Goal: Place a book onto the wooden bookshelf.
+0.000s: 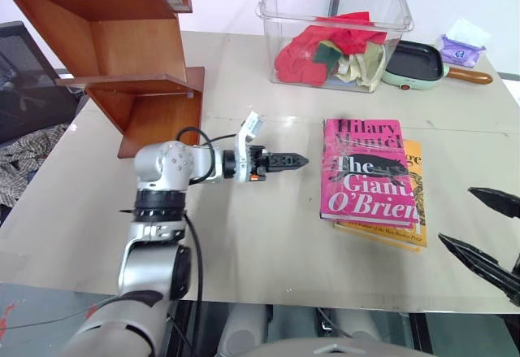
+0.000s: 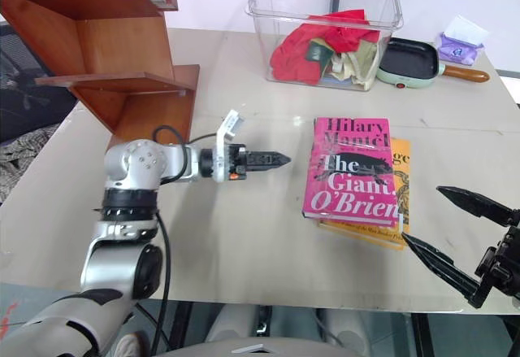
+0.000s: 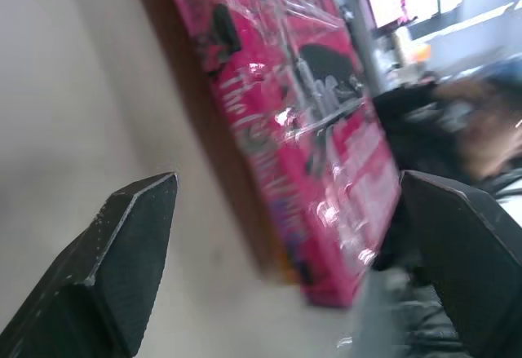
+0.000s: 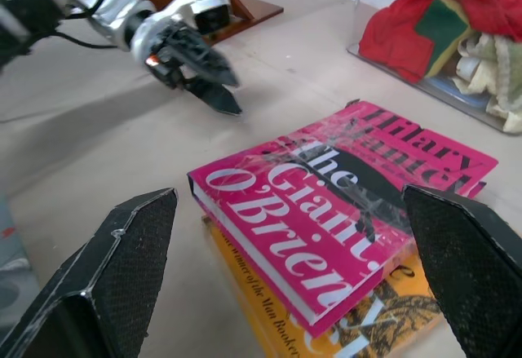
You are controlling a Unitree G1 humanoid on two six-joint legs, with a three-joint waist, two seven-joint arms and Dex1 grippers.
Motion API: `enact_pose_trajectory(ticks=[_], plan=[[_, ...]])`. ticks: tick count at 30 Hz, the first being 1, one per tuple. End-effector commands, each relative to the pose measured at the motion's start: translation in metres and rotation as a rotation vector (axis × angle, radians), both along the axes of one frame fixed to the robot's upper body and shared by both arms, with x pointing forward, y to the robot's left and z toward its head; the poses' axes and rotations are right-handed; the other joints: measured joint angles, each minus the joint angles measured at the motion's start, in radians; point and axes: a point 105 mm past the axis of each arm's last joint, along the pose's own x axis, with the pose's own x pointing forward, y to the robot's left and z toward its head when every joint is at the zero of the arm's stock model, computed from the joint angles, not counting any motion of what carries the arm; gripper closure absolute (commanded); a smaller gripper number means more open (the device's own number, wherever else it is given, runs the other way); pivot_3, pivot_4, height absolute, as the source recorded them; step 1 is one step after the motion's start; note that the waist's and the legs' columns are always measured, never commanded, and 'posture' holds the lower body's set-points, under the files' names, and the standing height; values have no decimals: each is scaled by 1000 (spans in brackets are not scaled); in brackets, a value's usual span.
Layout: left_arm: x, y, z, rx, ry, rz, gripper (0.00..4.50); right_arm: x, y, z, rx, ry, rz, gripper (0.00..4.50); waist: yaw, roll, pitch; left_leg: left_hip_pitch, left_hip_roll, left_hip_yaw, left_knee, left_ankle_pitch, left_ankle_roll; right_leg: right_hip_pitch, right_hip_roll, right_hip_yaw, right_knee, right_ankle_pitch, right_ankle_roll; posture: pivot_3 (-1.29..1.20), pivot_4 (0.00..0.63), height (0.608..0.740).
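Lying stacked: 2 books, the book (image 1: 363, 170) atop 1 yellow paperback (image 1: 413, 211).

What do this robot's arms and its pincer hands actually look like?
The left arm is built of rounded silver-grey shells with black ribbed rings at the joints and a black cable looping along it. The left gripper has a white wrist block with a small orange spot and two tapering black fingers. The right gripper has two long, pointed black fingers with a fine textured surface.
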Motion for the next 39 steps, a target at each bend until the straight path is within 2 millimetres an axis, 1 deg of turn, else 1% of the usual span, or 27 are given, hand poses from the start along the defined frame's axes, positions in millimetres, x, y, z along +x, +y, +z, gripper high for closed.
enact_pose_trajectory(ticks=[1, 5, 8, 12, 15, 19, 20, 22, 23, 24, 25, 26, 27, 29, 30, 33, 34, 37, 39], plan=[[8, -12, -4, -57, 93, 22, 0, -4, 3, 9, -33, -57, -16, 45, 0, 0, 0, 0, 0, 0, 0, 0, 0, 0, 0, 0, 0, 0, 0, 0, 150, 714], [14, -29, -5, -149, 174, 35, 0, -7, 4, 8, -42, -61, -32, 45, -1, -1, 0, -1, 0, 0, 0, 0, 0, 0, 0, 0, 0, 1, -1, 0, 150, 714], [13, -44, -13, -137, 184, 18, 0, -8, 6, 8, -47, -67, -45, 45, 1, -1, 0, -1, 0, 0, 0, 0, 0, 0, 0, 0, -1, 1, -1, 0, 150, 714], [16, -63, -14, -189, 202, 15, 0, -9, 6, 8, -48, -72, -59, 45, 2, -1, 0, -2, -1, 0, 0, 0, 0, 0, -1, 0, -1, 1, -1, 0, 150, 714], [16, -74, -20, -191, 200, 4, 0, -9, 5, 7, -55, -69, -72, 45, 2, -1, 0, -3, -1, 0, 0, 0, 0, -1, -1, 0, -1, 1, -1, 0, 150, 714], [20, -82, -21, -229, 209, 8, 0, -10, 2, 7, -65, -71, -93, 45, 2, -1, 0, -3, -1, -1, 0, 0, 0, -2, -1, -1, -1, 1, -1, 0, 150, 714], [19, -84, -22, -236, 216, 2, 417, -10, 2, 7, -67, -71, -96, 0, 2, -1, 0, -3, -1, -1, 0, 0, 0, -2, -1, -1, -1, 1, -1, 0, 150, 714], [15, -87, -22, -248, 228, -25, 755, -10, 2, 7, -68, -72, -103, 0, 2, -1, 0, -4, -1, -1, 0, 0, 0, -2, -1, -1, -1, 1, -1, 0, 150, 714], [14, -88, -23, -250, 230, -31, 1219, -10, 2, 7, -69, -71, -106, 0, 1, -1, 0, -4, -1, -1, 0, 0, 0, -2, -1, -1, -2, 1, -1, 0, 150, 714], [14, -88, -23, -251, 231, -33, 1360, -10, 1, 6, -70, -70, -108, 0, 1, -1, 0, -4, -1, -1, 0, 0, 0, -2, -1, -1, -2, 1, -1, 0, 150, 714], [14, -87, -24, -252, 230, -33, 1935, -10, 1, 6, -70, -69, -110, 0, 1, -1, 0, -4, -1, -1, 0, 0, 0, -2, -1, -1, -2, 1, -1, 0, 150, 714], [15, -85, -24, -253, 230, -26, 2320, -10, 1, 5, -70, -68, -111, 0, 1, -1, 0, -4, -1, -1, 0, 0, 0, -2, -1, -1, -2, 1, -1, 0, 150, 714], [16, -83, -24, -257, 229, -18, 2579, -9, 1, 5, -70, -67, -111, 0, 2, -1, 0, -4, -1, -1, 0, 0, 0, -2, -1, -1, -2, 1, -1, 0, 150, 714], [19, -76, -22, -263, 222, -5, 3515, -8, 1, 3, -69, -66, -109, 0, 1, -1, 0, -4, -1, -1, 0, 0, 0, -2, -1, -2, -2, 1, -1, 0, 150, 714], [21, -71, -20, -269, 213, 5, 3828, -7, 2, 2, -67, -66, -107, 0, 1, -1, 0, -4, -1, -1, 0, 0, 0, -2, -1, -2, -2, 1, -1, 0, 150, 714], [25, -57, -10, -302, 185, 17, 3851, -5, 3, 0, -61, -68, -102, 0, -7, 0, 0, -4, -1, -1, 0, 0, 0, -2, -1, -1, -1, 1, -1, 0, 150, 714], [28, -48, -3, -317, 155, 27, 3851, -3, 4, 0, -58, -71, -98, 0, -10, -1, 0, -3, -1, -1, 0, 0, 0, -2, 0, -1, -1, 1, -1, 0, 150, 714], [38, -18, 29, -329, 12, 78, 3851, 7, 3, 0, -47, -98, -88, 0, -19, -1, 0, -3, 0, -2, 0, 0, 0, -2, 0, -1, 0, 1, -1, 0, 150, 714], [42, -2, 51, -291, -126, 112, 3851, 16, 3, 4, -35, -131, -86, 0, -23, -1, 1, -3, 0, -1, 0, 0, 0, -3, 0, -1, 0, 1, -1, 0, 150, 714]])
